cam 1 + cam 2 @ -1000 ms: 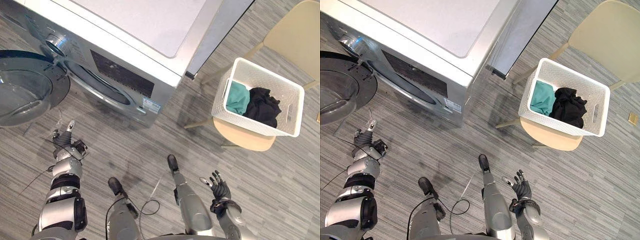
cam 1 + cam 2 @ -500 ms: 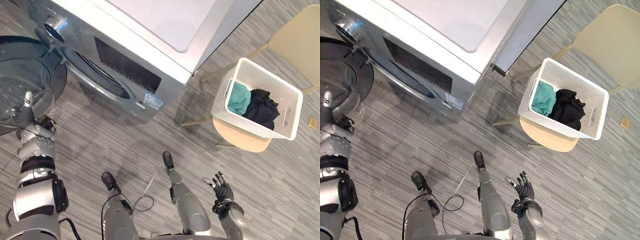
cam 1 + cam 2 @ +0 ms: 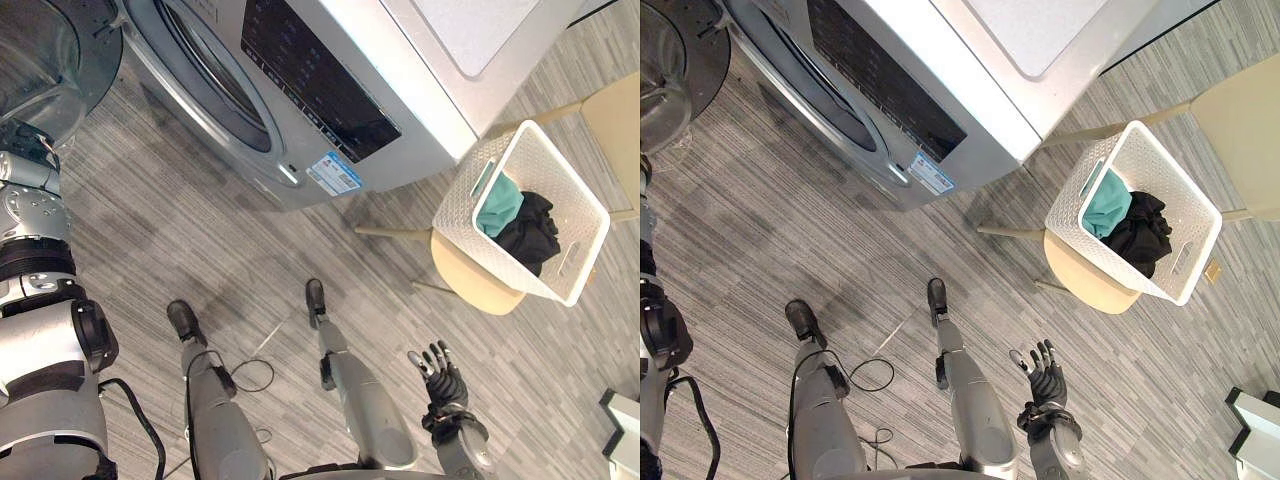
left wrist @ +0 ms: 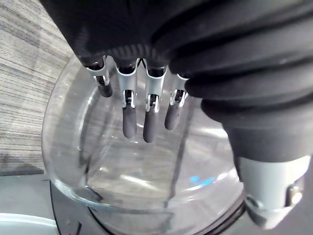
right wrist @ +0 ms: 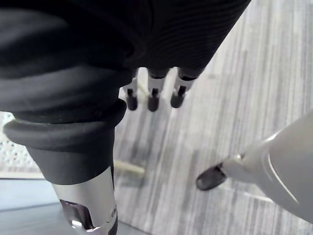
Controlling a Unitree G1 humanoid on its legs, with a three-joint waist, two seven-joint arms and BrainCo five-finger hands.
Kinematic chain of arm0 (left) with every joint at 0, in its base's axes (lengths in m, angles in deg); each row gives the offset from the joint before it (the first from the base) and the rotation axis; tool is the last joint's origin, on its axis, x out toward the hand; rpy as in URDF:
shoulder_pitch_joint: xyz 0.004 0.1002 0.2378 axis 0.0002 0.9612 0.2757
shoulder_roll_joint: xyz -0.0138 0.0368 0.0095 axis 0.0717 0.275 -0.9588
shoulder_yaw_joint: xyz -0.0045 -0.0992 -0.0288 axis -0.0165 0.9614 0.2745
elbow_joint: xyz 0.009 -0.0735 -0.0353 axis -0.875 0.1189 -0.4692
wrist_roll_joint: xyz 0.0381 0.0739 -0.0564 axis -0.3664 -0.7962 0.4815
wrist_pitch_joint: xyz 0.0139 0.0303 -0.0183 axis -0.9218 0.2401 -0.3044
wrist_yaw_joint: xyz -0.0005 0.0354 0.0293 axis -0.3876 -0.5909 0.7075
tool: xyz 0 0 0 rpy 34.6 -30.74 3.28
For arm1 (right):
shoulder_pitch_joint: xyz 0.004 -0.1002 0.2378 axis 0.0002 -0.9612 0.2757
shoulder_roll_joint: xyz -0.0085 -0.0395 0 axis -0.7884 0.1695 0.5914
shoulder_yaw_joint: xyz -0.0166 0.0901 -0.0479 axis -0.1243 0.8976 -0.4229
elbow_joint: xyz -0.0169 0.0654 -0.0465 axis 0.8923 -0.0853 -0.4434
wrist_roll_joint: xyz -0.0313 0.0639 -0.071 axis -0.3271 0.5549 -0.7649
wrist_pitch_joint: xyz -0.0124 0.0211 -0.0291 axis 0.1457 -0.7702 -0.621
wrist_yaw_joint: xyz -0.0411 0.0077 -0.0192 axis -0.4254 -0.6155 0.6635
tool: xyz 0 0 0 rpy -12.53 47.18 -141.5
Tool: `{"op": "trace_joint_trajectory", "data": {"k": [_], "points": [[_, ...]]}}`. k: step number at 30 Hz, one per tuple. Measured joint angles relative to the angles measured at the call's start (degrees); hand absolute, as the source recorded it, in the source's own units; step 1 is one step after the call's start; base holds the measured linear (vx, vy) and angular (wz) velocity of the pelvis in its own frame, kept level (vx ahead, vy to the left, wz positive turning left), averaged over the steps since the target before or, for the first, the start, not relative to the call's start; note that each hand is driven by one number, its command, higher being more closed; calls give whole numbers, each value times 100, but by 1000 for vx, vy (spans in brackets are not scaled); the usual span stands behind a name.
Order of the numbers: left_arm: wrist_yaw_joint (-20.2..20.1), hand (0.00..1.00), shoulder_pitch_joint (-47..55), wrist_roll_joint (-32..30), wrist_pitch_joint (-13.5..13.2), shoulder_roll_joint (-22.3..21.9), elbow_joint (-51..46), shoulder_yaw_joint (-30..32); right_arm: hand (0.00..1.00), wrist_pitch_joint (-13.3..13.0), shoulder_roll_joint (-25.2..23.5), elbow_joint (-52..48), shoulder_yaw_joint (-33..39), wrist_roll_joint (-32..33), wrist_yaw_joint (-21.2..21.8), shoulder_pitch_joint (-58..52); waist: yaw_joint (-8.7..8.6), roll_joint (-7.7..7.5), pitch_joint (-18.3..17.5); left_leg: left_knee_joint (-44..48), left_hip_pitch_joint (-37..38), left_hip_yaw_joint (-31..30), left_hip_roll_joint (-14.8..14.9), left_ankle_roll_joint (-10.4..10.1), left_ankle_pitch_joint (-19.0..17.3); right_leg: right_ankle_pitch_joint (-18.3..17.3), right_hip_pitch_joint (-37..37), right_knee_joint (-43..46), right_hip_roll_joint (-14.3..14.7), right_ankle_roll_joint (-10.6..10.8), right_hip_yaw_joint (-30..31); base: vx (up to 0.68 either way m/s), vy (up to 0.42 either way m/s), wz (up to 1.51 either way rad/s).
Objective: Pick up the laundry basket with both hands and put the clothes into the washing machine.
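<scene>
A grey striped floor point(image 3: 150, 230) runs under everything. On it stands the washing machine point(image 3: 400, 70), silver at the front and pale on top, with a dark panel above its round opening. Its round door point(image 3: 45, 50) is swung open to the robot's left, and the domed glass in it shows up close in the left wrist view.

To the right of the machine is a tan chair point(image 3: 470, 285). Its seat carries the white perforated laundry basket point(image 3: 465, 200), which sits tilted in the head views, with its open top facing the camera. Inside the basket lie a teal garment point(image 3: 500, 205) and, right beside and touching it, a black garment point(image 3: 530, 235). Both are fully inside the walls, and neither hand is near them.

The left hand point(image 4: 149, 122) is up at the open door. Its fingers point(image 4: 129, 117) are straight and held in a row just over the door glass, holding nothing; whether they touch the glass cannot be told. The right hand point(image 3: 440, 375) is low in front of the robot, well apart from the basket and chair, with its fingers point(image 5: 152, 100) spread out straight and empty above the floor.
</scene>
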Motion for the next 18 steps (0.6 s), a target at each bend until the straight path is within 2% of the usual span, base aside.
{"op": "trace_joint_trajectory", "data": {"k": [3, 4, 6, 8, 9, 11, 13, 15, 18], "points": [[7, 0, 34, -1, -10, -147, -144, 37, 0, 4, 3, 5, 5, 75, -4, -19, 115, 82, 57, 114, 10, -27, 52, -55, -54, -1, 110, -1, -4, -1, -64, -61, -12, 12], [11, 0, 267, -2, -26, -178, -366, 64, 0, 9, 2, 1, 5, 74, -2, -20, 119, 163, 54, 143, 24, -41, 102, -52, -143, -2, 184, 2, 9, -2, -136, -82, 1, 22], [2, 0, 537, -3, -41, -203, -590, 198, 0, 9, 11, -18, 10, 74, -3, -21, 147, 205, 48, 174, 33, -39, 113, -62, -170, -3, 203, 19, 10, -4, -141, -73, 11, 9], [-3, 0, 1024, -9, -80, -348, -790, 482, 0, 18, 35, -30, 49, 69, -3, -24, 219, 350, 41, 178, 78, -23, 109, -55, -169, -8, 235, 55, 5, -11, -143, -53, 13, 3], [-5, 0, 1429, -11, -95, -490, -914, 639, 0, 42, 35, -4, 53, 68, -1, -24, 254, 397, 25, 188, 184, 0, 97, -53, -168, -74, 340, 55, -6, -112, -140, -29, 8, 4], [-14, 0, 2142, -15, -156, -842, -1026, 738, 0, 63, 38, 47, 102, 55, 1, -30, 282, 537, -69, 182, 350, 4, 84, -50, -173, -171, 526, 59, 9, -230, -160, -9, -2, 8], [-42, 0, 2903, -99, -158, -1355, -1172, 717, 0, 66, 47, 167, 220, -15, 5, -23, 304, 701, -280, 156, 474, 20, 71, -43, -167, -313, 613, 114, 9, -259, -197, 18, -7, 7], [-194, 0, 3843, -291, -144, -2177, -1173, 638, 0, 123, 134, 666, 473, -179, 12, 109, 376, 965, -444, 43, 815, 25, 11, -12, -141, -538, 808, 343, -11, -234, -234, 49, 11, 10], [-591, 0, 4982, -847, -38, -3139, -1055, 355, 0, 271, 234, 1764, 983, -575, 7, 367, 408, 1209, -749, -236, 1418, 22, -202, 31, -77, -936, 1117, 783, -129, -160, -307, 78, 49, 24]]}}
